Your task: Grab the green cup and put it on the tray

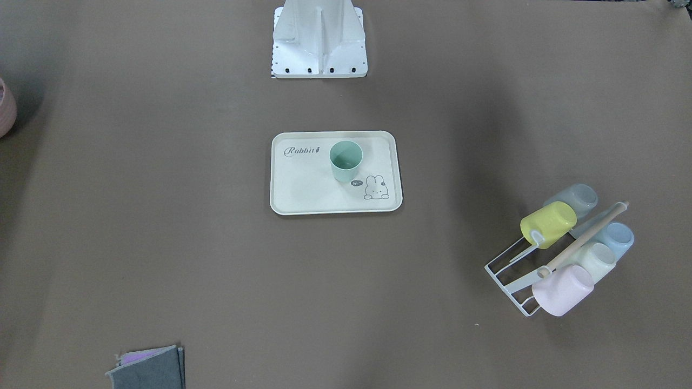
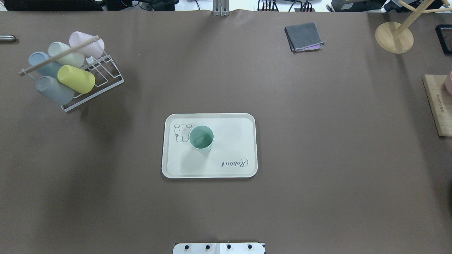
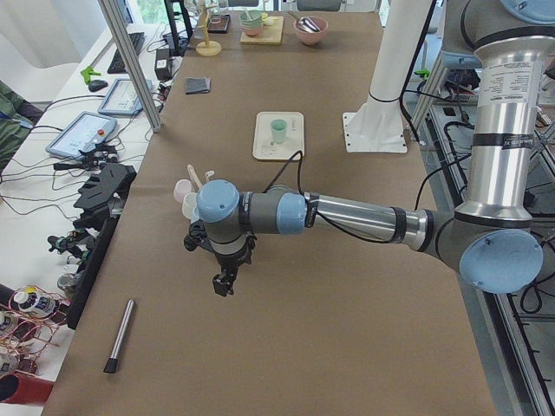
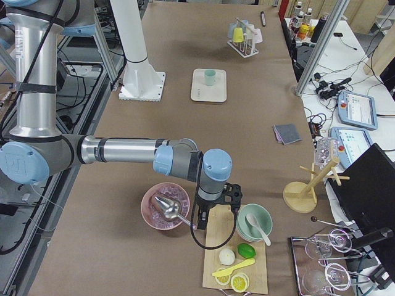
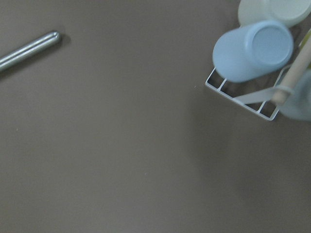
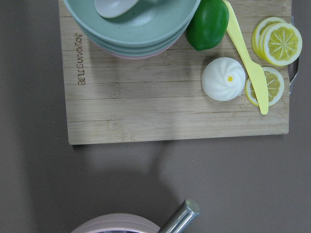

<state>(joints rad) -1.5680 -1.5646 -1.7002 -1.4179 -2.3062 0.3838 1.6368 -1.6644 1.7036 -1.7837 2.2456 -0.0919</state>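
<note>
The green cup (image 1: 346, 160) stands upright, mouth up, on the cream tray (image 1: 303, 189) at the table's middle; both also show in the overhead view, cup (image 2: 201, 137) and tray (image 2: 233, 141). No gripper is near them. My left gripper (image 3: 224, 284) hangs over the bare table at the left end, past the cup rack; I cannot tell whether it is open or shut. My right gripper (image 4: 203, 221) hangs over a wooden board at the right end; I cannot tell its state either. Neither wrist view shows fingers.
A white wire rack (image 2: 106, 76) with a yellow cup (image 2: 76, 79) and several pale cups stands at the far left. A metal rod (image 5: 29, 48) lies beyond it. A folded grey cloth (image 2: 303, 36), a wooden stand (image 2: 393, 37) and a cutting board (image 6: 175, 102) with bowls and food are at the right.
</note>
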